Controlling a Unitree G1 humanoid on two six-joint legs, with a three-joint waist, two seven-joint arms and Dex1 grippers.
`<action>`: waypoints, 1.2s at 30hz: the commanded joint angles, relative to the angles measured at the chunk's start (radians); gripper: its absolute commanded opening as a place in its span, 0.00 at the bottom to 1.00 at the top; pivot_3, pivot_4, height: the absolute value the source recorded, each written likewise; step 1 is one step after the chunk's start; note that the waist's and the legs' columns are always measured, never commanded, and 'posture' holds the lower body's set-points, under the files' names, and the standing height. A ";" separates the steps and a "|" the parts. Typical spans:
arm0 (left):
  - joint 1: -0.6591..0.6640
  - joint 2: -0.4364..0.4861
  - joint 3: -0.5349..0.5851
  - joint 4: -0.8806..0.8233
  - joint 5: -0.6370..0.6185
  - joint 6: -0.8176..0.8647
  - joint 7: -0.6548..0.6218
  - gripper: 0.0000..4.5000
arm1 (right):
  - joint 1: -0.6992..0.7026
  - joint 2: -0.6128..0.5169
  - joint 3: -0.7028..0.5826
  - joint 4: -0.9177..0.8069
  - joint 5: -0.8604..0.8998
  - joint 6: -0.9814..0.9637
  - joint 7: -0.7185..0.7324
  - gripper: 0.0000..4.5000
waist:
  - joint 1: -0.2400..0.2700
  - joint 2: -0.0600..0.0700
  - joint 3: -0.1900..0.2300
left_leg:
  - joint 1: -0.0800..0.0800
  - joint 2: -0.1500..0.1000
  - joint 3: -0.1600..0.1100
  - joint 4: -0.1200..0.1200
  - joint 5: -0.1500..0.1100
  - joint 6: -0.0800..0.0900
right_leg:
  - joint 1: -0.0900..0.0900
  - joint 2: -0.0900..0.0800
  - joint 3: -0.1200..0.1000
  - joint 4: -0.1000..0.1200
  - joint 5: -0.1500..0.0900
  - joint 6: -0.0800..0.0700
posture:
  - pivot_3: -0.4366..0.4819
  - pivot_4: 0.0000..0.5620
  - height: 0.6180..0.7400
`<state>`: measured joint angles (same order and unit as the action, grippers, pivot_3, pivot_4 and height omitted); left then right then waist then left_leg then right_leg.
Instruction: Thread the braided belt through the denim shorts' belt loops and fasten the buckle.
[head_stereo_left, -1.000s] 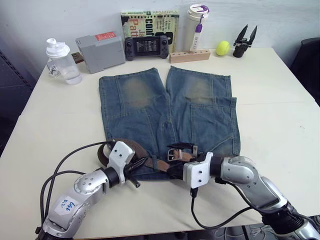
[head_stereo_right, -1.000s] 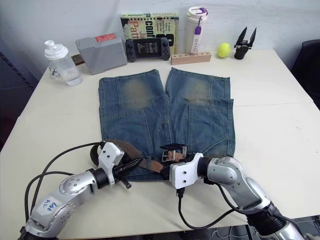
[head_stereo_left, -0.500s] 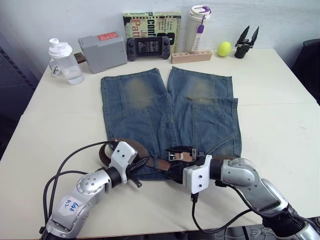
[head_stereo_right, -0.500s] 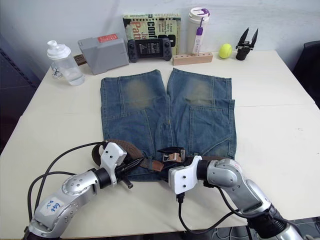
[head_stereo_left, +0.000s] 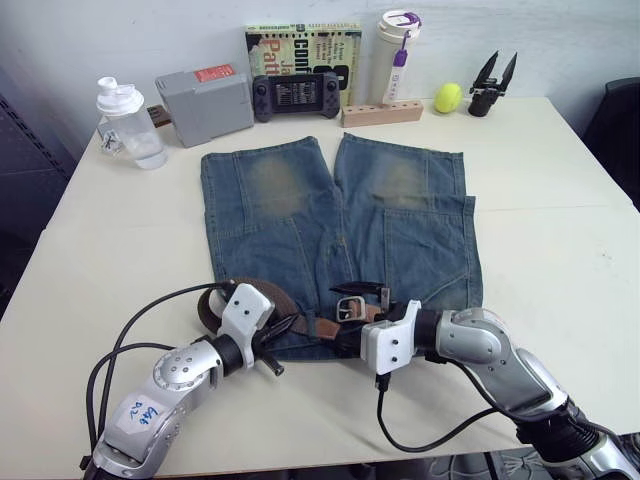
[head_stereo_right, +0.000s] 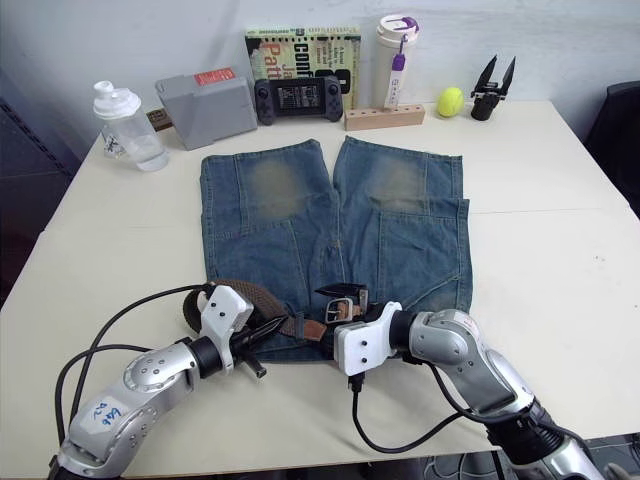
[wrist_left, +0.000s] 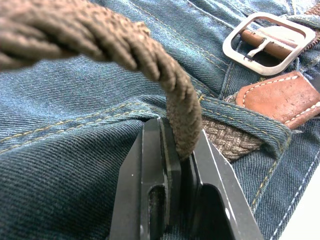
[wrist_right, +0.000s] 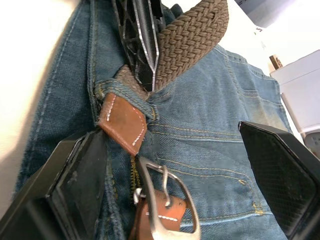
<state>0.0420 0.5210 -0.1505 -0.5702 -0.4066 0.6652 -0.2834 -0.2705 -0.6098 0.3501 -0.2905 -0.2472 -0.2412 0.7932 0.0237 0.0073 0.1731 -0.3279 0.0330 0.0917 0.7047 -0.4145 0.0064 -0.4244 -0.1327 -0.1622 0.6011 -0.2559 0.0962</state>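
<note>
**Limp belt pinched at waistband**

Lies along the near waistband of the shorts (head_stereo_left: 335, 225): belt (wrist_left: 150, 60), soft and floppy, best gripped flat near the tan end by the buckle (wrist_left: 263, 36). Left gripper (wrist_left: 176, 150) clamped on belt; right gripper (wrist_right: 170, 165) spread wide. At table's back, shaker (head_stereo_left: 128, 122) and tumbler (head_stereo_left: 396, 42), contents unclear.

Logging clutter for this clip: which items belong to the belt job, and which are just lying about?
Job: braided belt, buckle, denim shorts, belt loops, left gripper, right gripper.

Lying about: shaker bottle, grey box, game controller, book, tumbler, tennis ball.
</note>
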 joint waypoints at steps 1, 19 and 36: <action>0.044 -0.002 -0.048 0.029 0.015 0.064 -0.023 0.00 | -0.014 0.007 -0.015 -0.027 0.009 -0.005 -0.007 0.98 | 0.000 0.000 0.000 | 0.000 0.000 0.000 0.000 0.000 0.000 | 0.000 0.000 0.000 0.000 0.000 0.000 | 0.48 0.27 0.85; 0.049 -0.029 -0.032 0.017 0.020 0.090 -0.021 0.00 | -0.059 0.014 0.049 0.036 -0.054 -0.086 0.008 0.61 | 0.000 0.000 0.000 | 0.000 0.000 0.000 0.000 0.000 0.000 | 0.000 0.000 0.000 0.000 0.000 0.000 | 0.48 0.27 0.85; 0.034 -0.096 0.042 0.020 -0.020 0.071 -0.002 0.00 | -0.031 0.005 0.051 0.019 -0.033 -0.059 0.050 0.01 | 0.001 0.000 0.000 | 0.001 0.000 0.000 0.000 0.000 0.000 | 0.001 0.000 0.000 0.000 0.000 0.000 | 0.48 0.27 0.85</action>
<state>0.0530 0.4485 -0.1148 -0.5768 -0.4031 0.7081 -0.2863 -0.3082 -0.6101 0.4077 -0.2341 -0.3045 -0.3032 0.8384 0.0242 0.0073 0.1730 -0.3273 0.0329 0.0915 0.7047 -0.4146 0.0065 -0.4238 -0.1333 -0.1621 0.6013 -0.2559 0.0962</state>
